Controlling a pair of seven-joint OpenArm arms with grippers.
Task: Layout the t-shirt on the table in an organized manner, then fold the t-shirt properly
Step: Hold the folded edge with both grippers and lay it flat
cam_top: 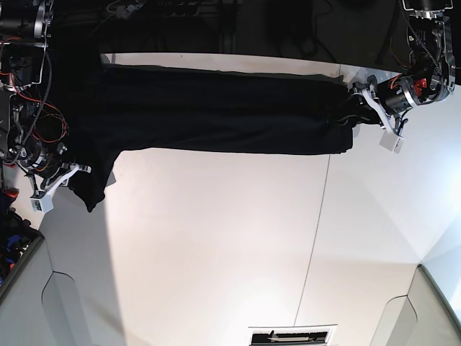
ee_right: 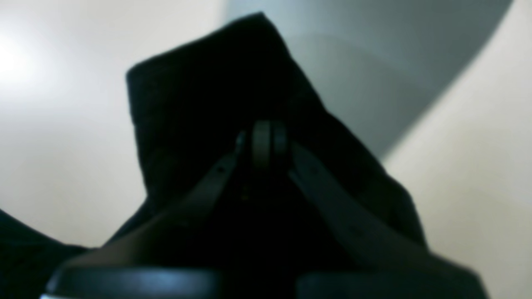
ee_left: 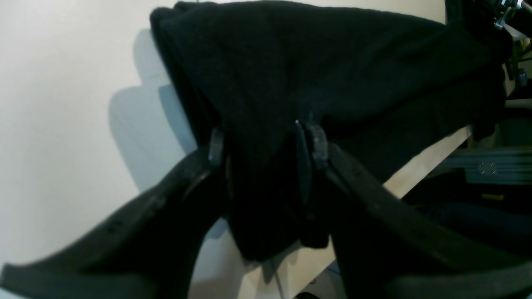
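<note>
The right gripper [ee_right: 266, 143] is seen clamped shut on a fold of the large black cloth t-shirt [cam_top: 216, 112]. Cloth is pinched against one finger of the left gripper [ee_left: 266, 145], its jaws standing apart. The shirt is stretched between both along the far edge of the smooth white panelled table [cam_top: 216, 245]. Bare tabletop is left nearer the camera, a thin dark seam [cam_top: 317, 231] crossing it.
</note>
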